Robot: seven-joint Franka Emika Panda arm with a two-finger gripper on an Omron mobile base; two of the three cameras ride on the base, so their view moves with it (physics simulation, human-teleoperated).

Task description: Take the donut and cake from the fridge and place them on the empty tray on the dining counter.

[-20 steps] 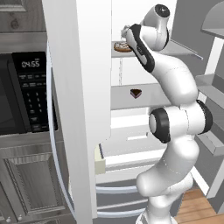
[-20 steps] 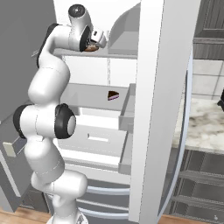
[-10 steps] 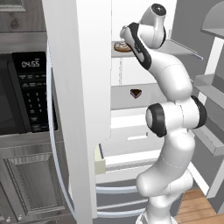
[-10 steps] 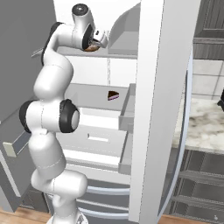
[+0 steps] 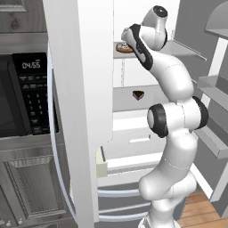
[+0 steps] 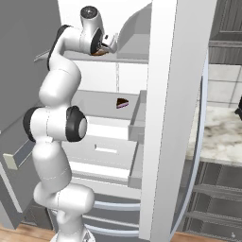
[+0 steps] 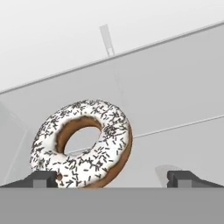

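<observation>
Your pincer (image 7: 113, 178) stood wide apart at the ring-shaped donut (image 7: 82, 143), white-glazed, dark-sprinkled, tan-edged, on the fridge's (image 5: 80, 89) smooth white shelf.

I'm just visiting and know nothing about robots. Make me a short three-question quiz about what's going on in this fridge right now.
1. True or false: the fingers have already shut on the donut.
2. Which item lies on a lower shelf of the fridge? A) the donut B) the cake C) a bottle
3. Fill in: the donut's white glaze is covered with dark ____.

Key:
1. False. In the hand view the fingers stand wide apart, with the donut nearer one of them.
2. B. The cake sits a shelf below the donut.
3. Sprinkles.
</observation>
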